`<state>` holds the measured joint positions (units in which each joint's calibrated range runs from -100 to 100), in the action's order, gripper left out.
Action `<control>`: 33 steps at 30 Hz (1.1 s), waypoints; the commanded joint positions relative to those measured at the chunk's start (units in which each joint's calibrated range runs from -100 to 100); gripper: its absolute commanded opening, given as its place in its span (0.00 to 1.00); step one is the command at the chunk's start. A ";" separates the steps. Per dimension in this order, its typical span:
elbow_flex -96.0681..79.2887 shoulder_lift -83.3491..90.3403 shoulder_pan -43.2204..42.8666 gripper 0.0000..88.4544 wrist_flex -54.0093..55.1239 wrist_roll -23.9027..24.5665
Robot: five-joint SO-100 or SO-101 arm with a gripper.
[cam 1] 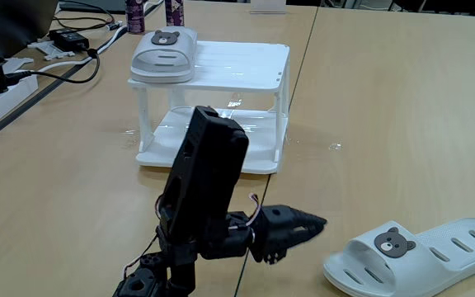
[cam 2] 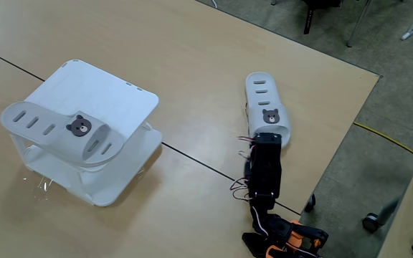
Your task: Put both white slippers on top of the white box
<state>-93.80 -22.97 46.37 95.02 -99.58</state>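
since one bear-face slipper [cam 1: 164,53] already rests on the smooth top of the white rack [cam 1: 246,62], at its left end in a fixed view and overhanging the edge, i judge half the job done. the other slipper [cam 1: 415,254] lies flat on the wooden surface [cam 1: 386,107], well apart from the rack. my jaws [cam 1: 310,224] hover low, pointing at its strap end from just beside it, not touching. they look nearly closed and hold nothing, though i cannot tell for sure.
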 commanded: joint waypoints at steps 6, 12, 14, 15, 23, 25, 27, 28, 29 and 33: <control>6.88 -4.08 7.91 0.01 1.53 -0.42; 10.22 -4.08 7.58 0.20 1.53 -0.42; 11.12 -4.17 7.42 0.24 1.44 -0.42; 12.38 -4.25 7.42 0.24 1.35 -0.42; 25.65 -11.91 7.42 0.24 1.01 -0.42; 29.16 -13.08 7.42 0.24 0.84 -0.42; 32.95 -14.43 7.33 0.24 0.32 -0.42; 34.67 -15.10 7.33 0.24 -0.72 -0.42; 36.47 -15.52 7.33 0.24 -1.84 -0.42; 44.95 -16.37 7.42 0.24 -8.31 -0.42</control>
<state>-55.97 -39.96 53.78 90.90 -99.58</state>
